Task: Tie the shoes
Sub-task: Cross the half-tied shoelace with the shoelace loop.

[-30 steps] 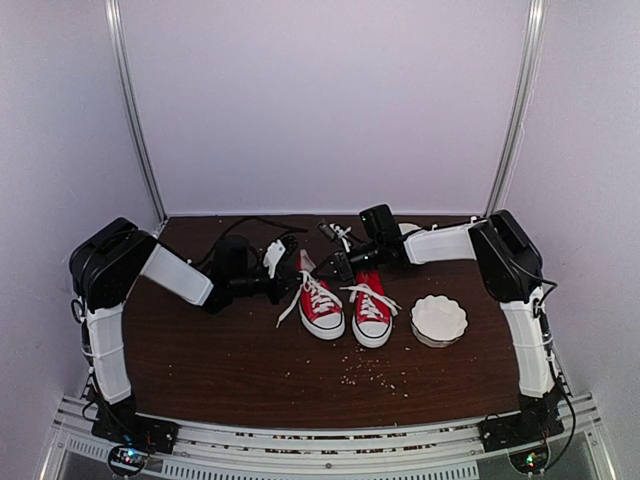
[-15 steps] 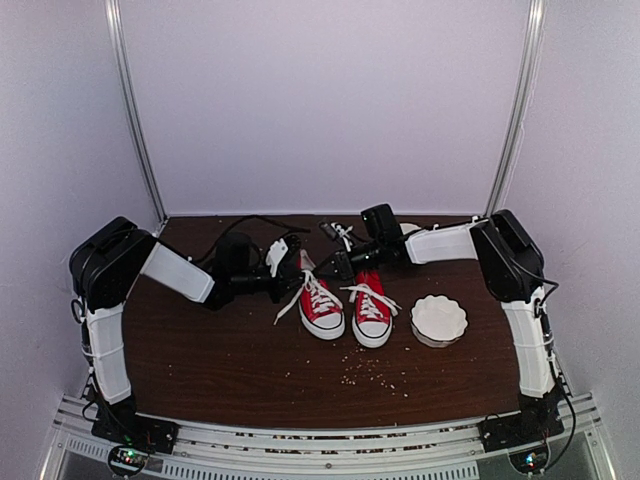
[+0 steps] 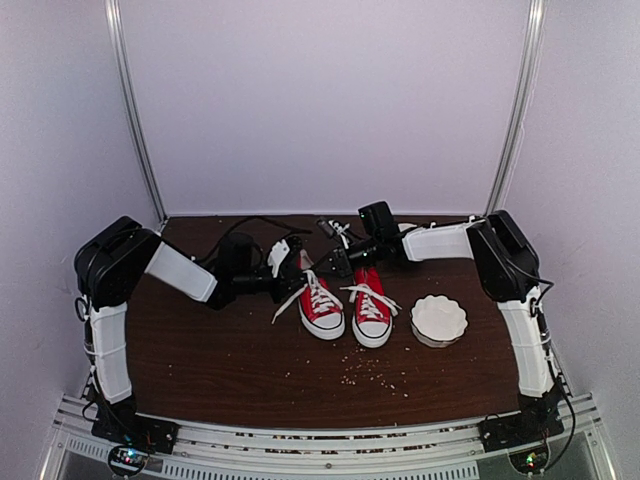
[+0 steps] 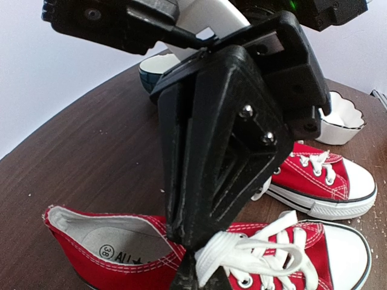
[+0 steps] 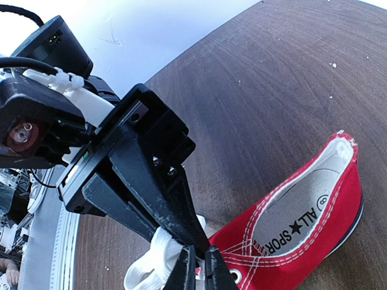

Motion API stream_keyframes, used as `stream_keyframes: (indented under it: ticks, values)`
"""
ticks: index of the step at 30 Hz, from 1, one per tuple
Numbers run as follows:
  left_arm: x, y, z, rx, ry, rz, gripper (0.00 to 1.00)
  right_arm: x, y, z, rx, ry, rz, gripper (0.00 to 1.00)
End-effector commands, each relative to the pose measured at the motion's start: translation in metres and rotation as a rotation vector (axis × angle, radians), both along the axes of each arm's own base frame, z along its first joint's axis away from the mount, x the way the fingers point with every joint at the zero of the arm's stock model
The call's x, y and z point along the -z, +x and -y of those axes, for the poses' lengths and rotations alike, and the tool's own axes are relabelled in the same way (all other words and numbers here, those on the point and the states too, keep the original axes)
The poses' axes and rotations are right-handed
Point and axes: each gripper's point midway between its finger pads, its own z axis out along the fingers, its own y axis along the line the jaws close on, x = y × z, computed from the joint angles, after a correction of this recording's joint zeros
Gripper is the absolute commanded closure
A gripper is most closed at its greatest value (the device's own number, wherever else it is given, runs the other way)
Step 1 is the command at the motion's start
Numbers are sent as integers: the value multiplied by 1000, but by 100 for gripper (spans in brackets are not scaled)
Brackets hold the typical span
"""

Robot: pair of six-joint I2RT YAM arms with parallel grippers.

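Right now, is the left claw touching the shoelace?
Touching. The left wrist view shows the left claw shut on the white lace of the nearer red shoe, bunched at its tips.

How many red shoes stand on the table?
2. The first shoe stands near the middle of the table. The second shoe stands close beside it, on the side of the white bowl. No view shows a third one.

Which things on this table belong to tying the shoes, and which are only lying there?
For the job: left red sneaker, right red sneaker, their white laces, left gripper and right gripper pinching them.
Lying about: white scalloped bowl, scattered crumbs.
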Motion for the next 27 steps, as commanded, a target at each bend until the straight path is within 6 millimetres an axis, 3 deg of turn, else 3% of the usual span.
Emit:
stream_keyframes:
  ticks: [1,6,21,27]
  values:
    - [-16,8,4,-2,-53,49,99,5,-5,-6,-22,-7,-2,94]
    - [-14,9,-1,-30,-50,46,99,12,-13,-3,-34,-31,-6,92]
    - [-22,13,-15,69,-153,-33,98,16,-13,-4,-34,-49,-6,89]
    - [-18,13,-12,95,-144,-60,98,12,-10,-8,-39,-26,5,88]
